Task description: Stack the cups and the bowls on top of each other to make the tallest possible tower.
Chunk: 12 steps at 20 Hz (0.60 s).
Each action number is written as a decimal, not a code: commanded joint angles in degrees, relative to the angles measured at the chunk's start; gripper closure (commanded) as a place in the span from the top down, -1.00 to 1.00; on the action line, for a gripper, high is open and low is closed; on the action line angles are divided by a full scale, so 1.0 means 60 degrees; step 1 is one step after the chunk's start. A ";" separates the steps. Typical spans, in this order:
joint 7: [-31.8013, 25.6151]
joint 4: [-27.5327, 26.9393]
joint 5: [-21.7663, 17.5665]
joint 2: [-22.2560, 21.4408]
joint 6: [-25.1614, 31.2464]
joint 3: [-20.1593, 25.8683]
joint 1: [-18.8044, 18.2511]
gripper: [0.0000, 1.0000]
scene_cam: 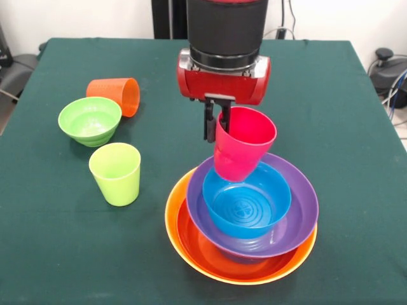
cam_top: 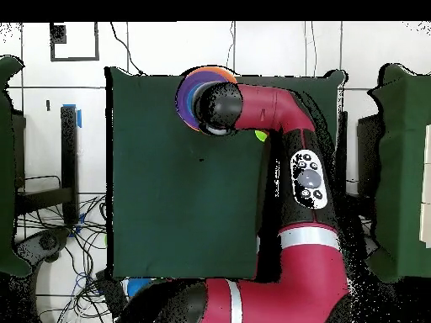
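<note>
While my claw (scene_cam: 216, 121) pinches the rim of the pinkish red cup (scene_cam: 243, 151), the cup hangs tilted, its base at the far rim of the small blue bowl (scene_cam: 247, 201) nested in the purple bowl (scene_cam: 299, 210) and yellow-orange bowl (scene_cam: 181, 244). I'd level it and centre it over the blue bowl before opening. Base contact is probably touching; I can't confirm it from the front view.

The arm (scene_cam: 224, 51) comes straight down above the tower (scene_cam: 241, 222), its gripper (scene_cam: 216, 124) pointing downward, fingers clamped on the pinkish red cup's (scene_cam: 245, 149) rim.
</note>
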 commanded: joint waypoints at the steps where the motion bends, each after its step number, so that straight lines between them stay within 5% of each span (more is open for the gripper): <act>1: 0.1409 -0.0193 0.0127 0.0643 -0.0272 -0.0037 0.0274 -1.00; 12: 0.1465 -0.0679 0.0297 0.1002 -0.0419 -0.0092 0.0420 -1.00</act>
